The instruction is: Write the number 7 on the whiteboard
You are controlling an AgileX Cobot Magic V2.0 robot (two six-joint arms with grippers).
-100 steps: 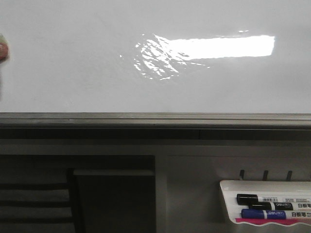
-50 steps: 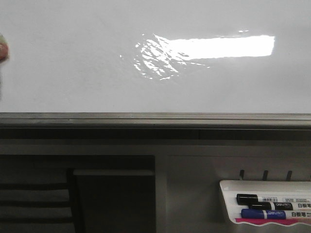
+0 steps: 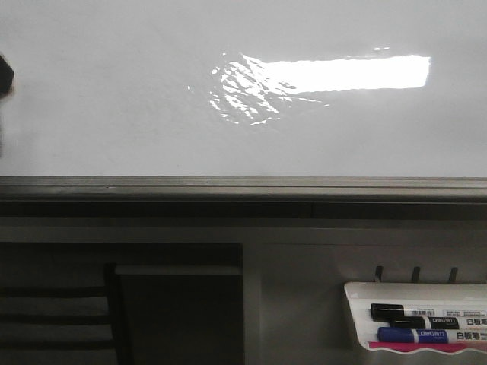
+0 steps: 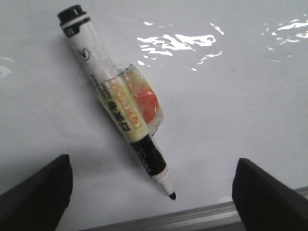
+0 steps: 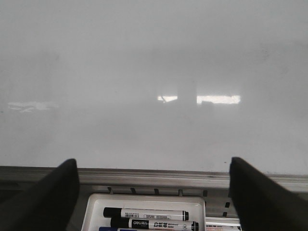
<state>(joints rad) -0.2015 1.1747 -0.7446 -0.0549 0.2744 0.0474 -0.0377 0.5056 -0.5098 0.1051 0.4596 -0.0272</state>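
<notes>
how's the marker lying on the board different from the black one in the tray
The loose marker lies uncapped on the whiteboard, nib exposed, wrapped in yellowish tape with a red patch. The tray marker is capped, bare and sits in the white tray. Both have white labelled barrels with black ends.

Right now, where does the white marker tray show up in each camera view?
Front: marker tray at lower right, below the whiteboard.
Left wrist: not in it.
Right wrist: tray at the bottom centre.
Shared landmark: the board's grey lower edge.
</notes>
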